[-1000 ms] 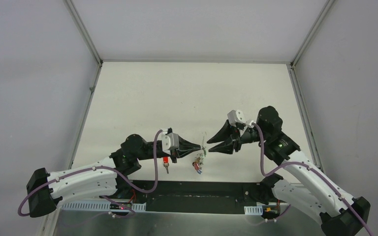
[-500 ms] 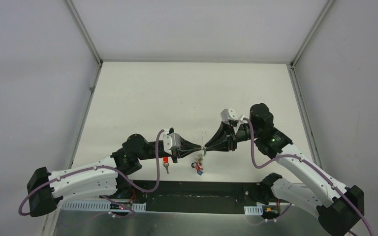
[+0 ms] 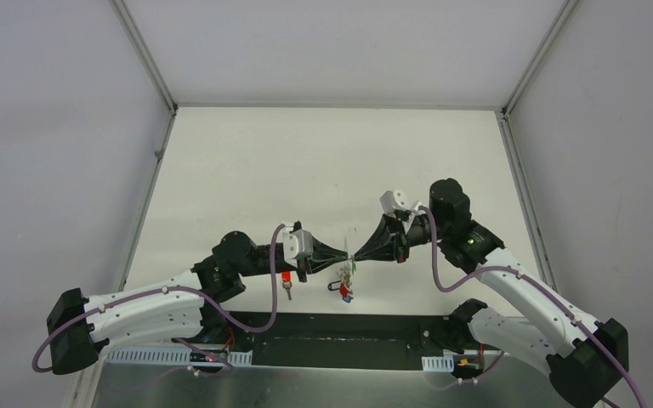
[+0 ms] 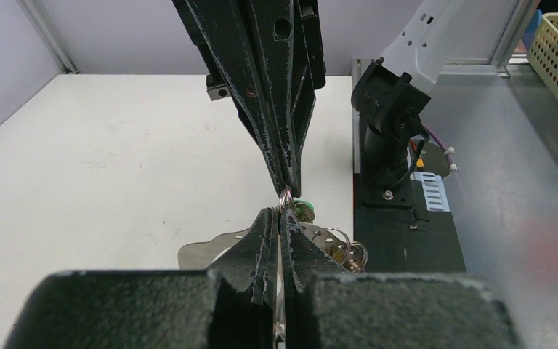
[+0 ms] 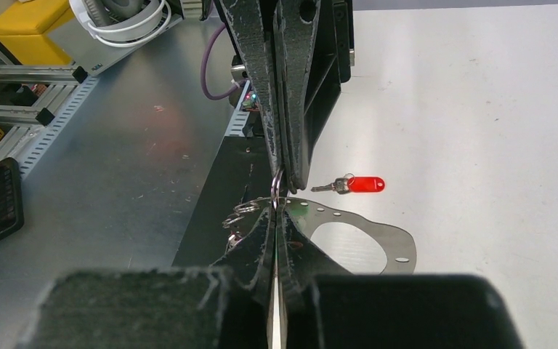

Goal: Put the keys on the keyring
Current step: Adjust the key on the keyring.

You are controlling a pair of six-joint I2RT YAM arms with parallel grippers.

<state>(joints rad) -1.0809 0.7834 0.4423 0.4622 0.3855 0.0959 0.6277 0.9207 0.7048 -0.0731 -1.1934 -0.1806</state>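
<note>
The left gripper (image 4: 282,215) and right gripper (image 5: 276,208) meet tip to tip by the worktop's (image 3: 306,170) near edge. Both are pinched tight on a small ring (image 4: 285,198). The grey keyring (image 5: 385,227) sits just beneath, and a red key (image 5: 357,185) lies apart.

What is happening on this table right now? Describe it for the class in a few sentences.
The left gripper and right gripper meet tip to tip above the table, both shut on a small silver ring by the edge of the grey keyring. A bunch of keys with red and green heads hangs below the tips. One more red-headed key lies loose on the table, not yet on the ring.
</note>
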